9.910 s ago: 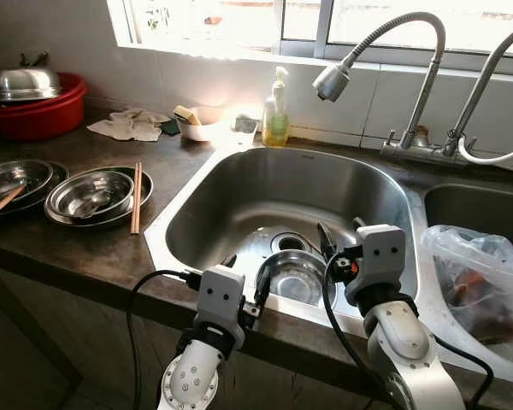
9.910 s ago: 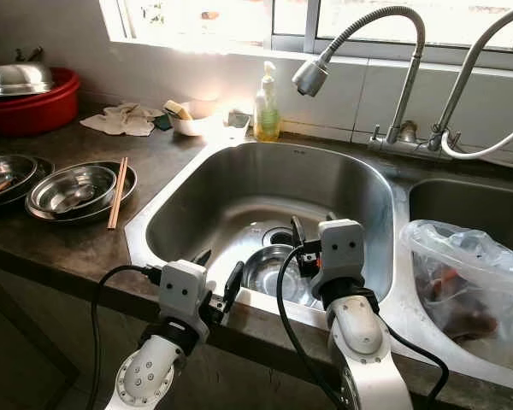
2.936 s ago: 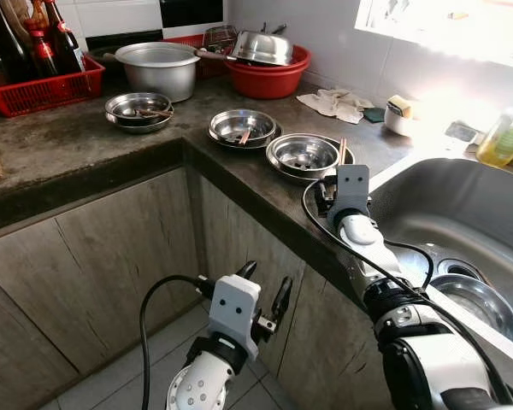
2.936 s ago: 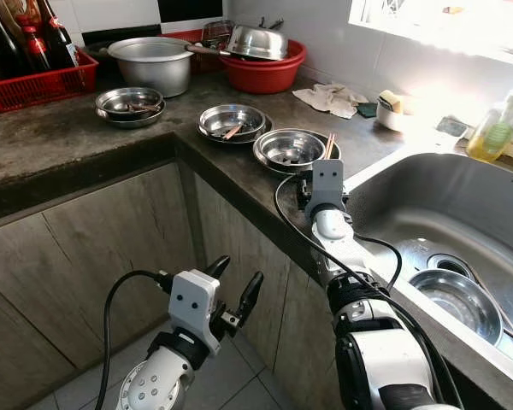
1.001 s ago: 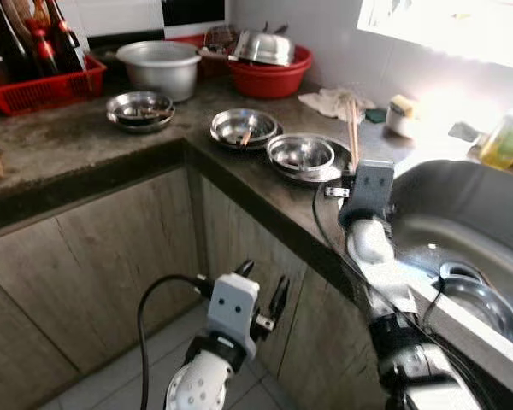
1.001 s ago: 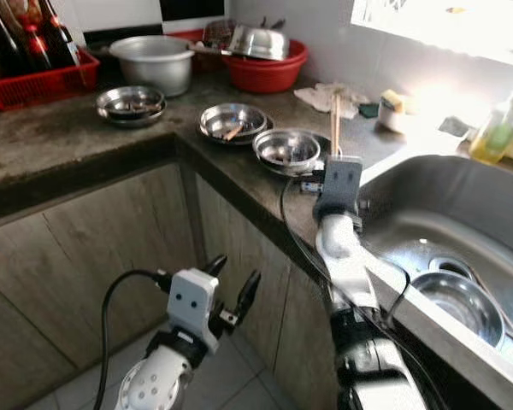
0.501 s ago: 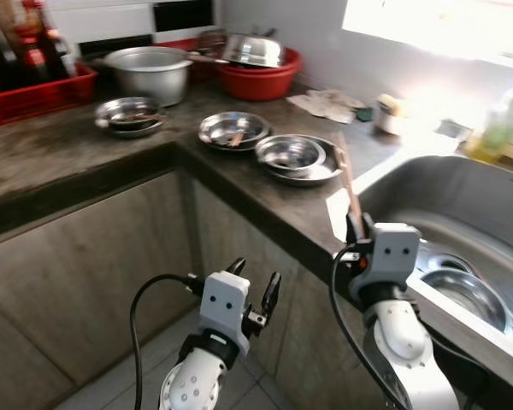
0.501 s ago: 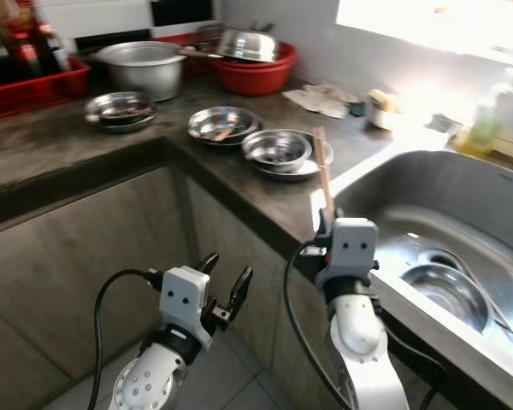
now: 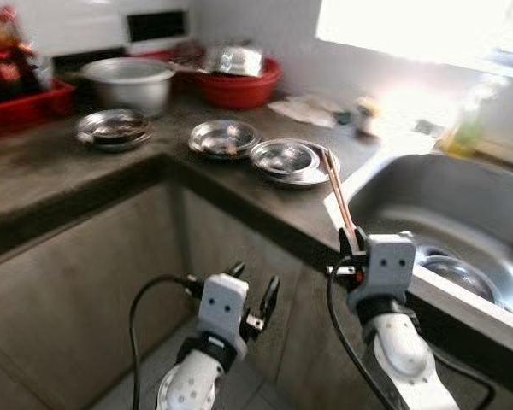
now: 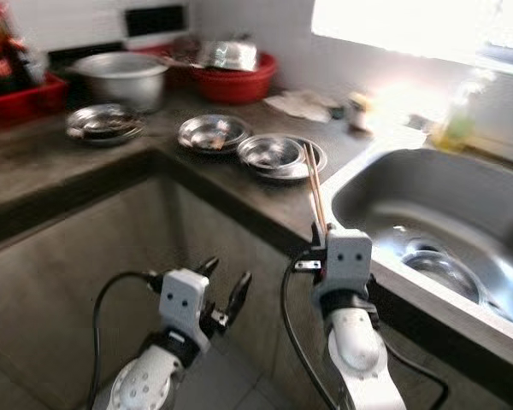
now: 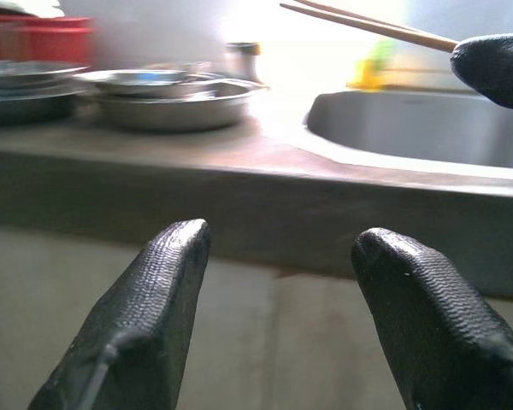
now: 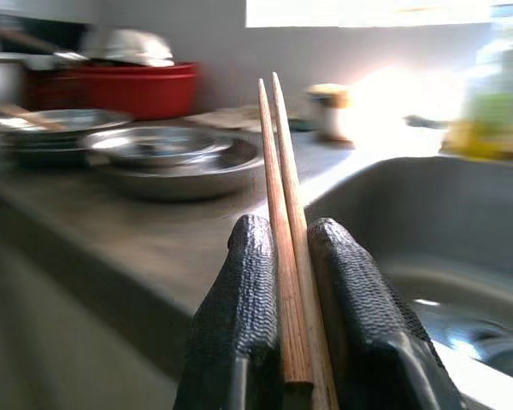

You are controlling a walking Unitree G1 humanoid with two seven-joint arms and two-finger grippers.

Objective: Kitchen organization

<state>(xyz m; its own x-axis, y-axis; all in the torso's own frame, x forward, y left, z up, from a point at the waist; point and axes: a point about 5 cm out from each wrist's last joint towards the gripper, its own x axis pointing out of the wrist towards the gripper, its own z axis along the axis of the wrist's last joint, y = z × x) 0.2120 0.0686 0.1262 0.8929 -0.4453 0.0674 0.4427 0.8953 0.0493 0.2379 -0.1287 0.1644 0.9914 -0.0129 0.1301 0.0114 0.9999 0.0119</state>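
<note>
Chopsticks (image 12: 284, 256) are now held up, off the counter (image 9: 85, 179), pinched between the right gripper (image 12: 295, 282) fingers beside the sink (image 9: 445, 205). Left gripper (image 11: 278, 290) is hanging open below.

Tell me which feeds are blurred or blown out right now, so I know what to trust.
Both eye views are motion-blurred, and the window is blown out. In the right wrist view the chopsticks clamped in the right gripper are sharp, the background soft. In the left wrist view the left gripper is sharp, jaws apart.
</note>
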